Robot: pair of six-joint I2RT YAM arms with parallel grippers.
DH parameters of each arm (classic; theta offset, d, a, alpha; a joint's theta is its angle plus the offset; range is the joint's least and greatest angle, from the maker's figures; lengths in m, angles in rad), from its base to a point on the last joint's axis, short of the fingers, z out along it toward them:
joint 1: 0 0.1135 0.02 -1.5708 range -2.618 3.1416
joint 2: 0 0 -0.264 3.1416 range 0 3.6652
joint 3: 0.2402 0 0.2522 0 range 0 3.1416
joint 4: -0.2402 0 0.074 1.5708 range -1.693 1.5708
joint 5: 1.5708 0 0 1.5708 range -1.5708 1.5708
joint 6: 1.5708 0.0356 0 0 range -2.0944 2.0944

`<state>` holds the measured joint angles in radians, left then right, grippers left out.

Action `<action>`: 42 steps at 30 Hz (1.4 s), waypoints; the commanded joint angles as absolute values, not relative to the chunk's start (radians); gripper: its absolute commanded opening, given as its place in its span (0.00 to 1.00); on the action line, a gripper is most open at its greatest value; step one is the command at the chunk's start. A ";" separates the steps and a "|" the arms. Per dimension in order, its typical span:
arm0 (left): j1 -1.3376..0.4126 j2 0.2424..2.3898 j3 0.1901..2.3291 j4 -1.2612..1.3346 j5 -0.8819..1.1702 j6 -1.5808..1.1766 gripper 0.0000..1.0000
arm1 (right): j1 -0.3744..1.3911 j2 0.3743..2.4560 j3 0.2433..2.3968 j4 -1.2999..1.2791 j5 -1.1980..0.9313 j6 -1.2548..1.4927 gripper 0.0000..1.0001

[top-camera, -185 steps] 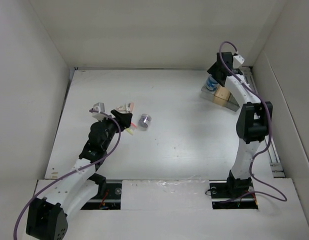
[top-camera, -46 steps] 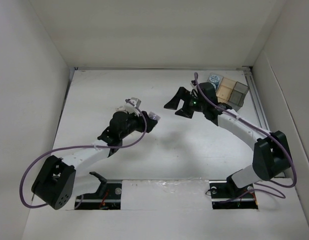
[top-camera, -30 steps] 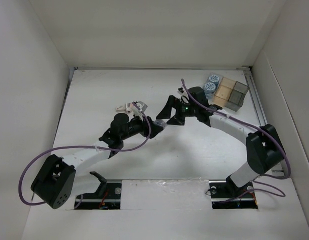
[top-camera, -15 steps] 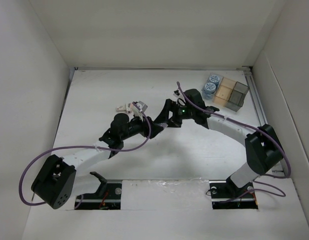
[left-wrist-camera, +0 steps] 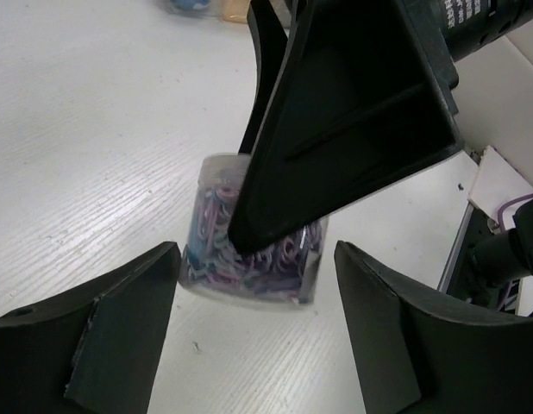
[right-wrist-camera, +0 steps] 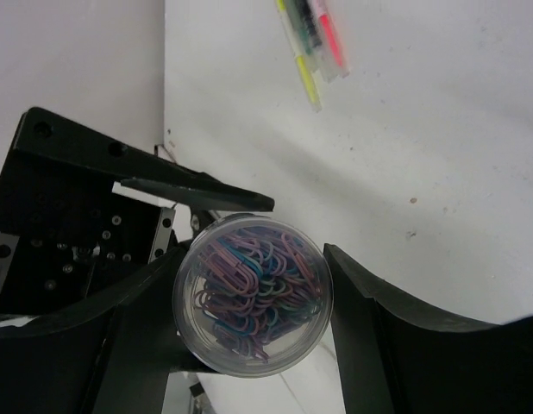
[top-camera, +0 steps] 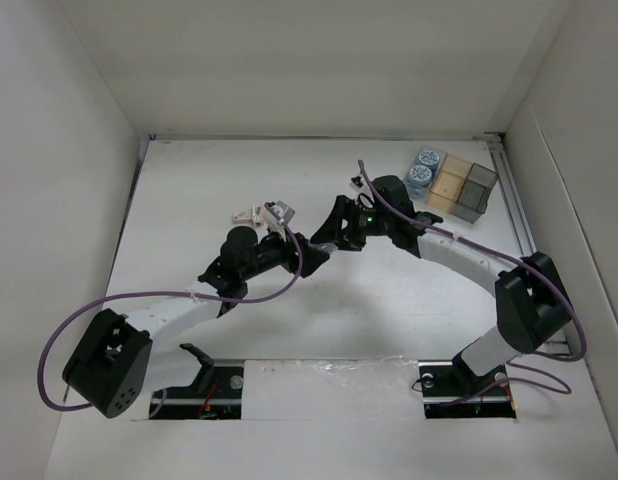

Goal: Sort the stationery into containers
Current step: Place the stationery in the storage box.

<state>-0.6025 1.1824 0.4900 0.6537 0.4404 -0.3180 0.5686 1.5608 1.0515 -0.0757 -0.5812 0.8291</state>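
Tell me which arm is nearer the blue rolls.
Right. The right arm runs close beside the blue rolls; the left arm is well away on the other side.

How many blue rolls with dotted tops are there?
2. One blue roll stands at the left end of the bin block, far right; the second blue roll is right beside it, nearer. Others may be hidden.

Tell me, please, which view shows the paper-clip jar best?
Right wrist view: the paper-clip jar is unobstructed, clips visible through its end. Left wrist shows its side, partly behind a black finger; overhead, it is partly hidden.
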 commanded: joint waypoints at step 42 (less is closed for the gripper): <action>-0.604 1.048 0.535 0.495 0.304 -0.449 0.80 | 0.005 2.060 1.910 -0.558 0.637 0.853 0.46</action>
